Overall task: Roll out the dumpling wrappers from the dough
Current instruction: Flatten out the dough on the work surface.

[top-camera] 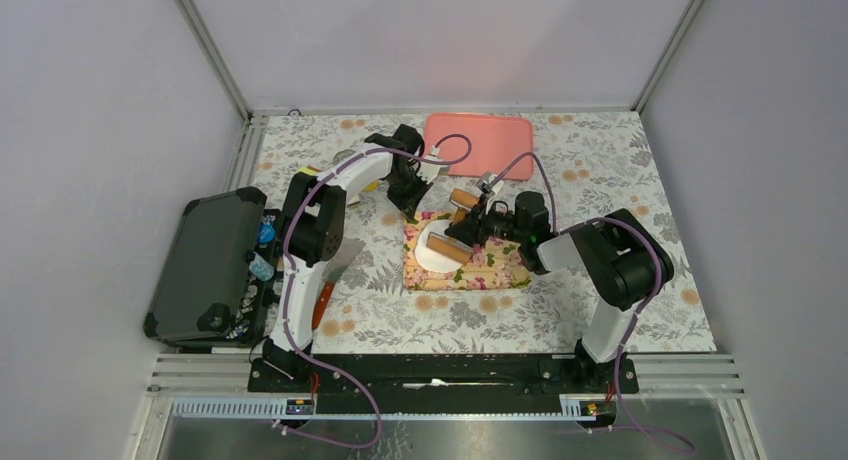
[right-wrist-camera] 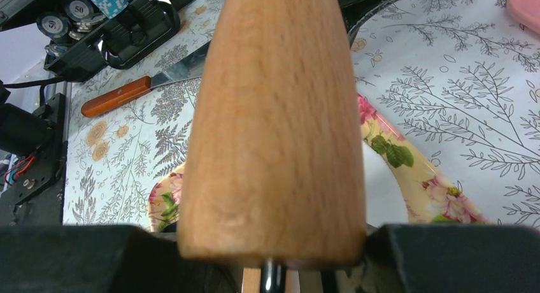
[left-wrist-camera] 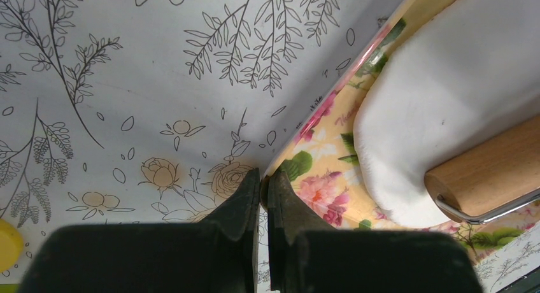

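Note:
The dough [top-camera: 434, 250] is a flattened white sheet on the near-left part of a floral mat [top-camera: 490, 272]. The brown rolling pin [top-camera: 452, 248] lies across it. My right gripper [top-camera: 478, 225] is shut on the pin, which fills the right wrist view [right-wrist-camera: 274, 114], with dough [right-wrist-camera: 382, 194] showing beside it. My left gripper [top-camera: 410, 206] is shut on the mat's far-left corner [left-wrist-camera: 299, 159]; its fingertips [left-wrist-camera: 245, 194] pinch the mat edge. The dough [left-wrist-camera: 439, 108] and the pin's end [left-wrist-camera: 490, 172] lie just to the right there. No cut round wrappers are in view.
A pink tray [top-camera: 478, 145] sits at the back. A black case [top-camera: 205, 265] with poker chips [right-wrist-camera: 67, 16] stands at the left edge. A knife with an orange handle [top-camera: 325, 302] lies near it. A yellow object [left-wrist-camera: 9, 244] lies by the left arm.

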Available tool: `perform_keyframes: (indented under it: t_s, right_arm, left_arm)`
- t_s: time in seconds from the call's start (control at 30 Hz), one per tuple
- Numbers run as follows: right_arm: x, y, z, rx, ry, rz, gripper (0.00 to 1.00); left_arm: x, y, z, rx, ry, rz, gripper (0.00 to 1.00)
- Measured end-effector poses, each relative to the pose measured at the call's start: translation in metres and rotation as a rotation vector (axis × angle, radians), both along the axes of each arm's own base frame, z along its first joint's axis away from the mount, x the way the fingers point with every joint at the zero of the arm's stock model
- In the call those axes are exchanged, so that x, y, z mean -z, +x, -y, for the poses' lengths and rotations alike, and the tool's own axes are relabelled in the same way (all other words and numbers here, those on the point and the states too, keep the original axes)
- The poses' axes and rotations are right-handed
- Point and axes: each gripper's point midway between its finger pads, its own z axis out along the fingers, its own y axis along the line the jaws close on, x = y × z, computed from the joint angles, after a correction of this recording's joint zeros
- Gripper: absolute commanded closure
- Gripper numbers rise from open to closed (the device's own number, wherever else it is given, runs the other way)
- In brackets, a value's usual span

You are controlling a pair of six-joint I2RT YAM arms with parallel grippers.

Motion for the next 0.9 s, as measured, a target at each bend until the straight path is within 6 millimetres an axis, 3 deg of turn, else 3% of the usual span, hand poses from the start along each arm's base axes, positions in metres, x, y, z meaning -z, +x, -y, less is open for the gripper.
perform_keyframes:
  t_s: [0.9]
  right_arm:
    - [0.002,-0.028,-0.013,-0.159,-0.047,0.169,1.00]
  left_arm:
    - [0.000,0.000,0.000,-0.001,-0.001,-0.001,1.00]
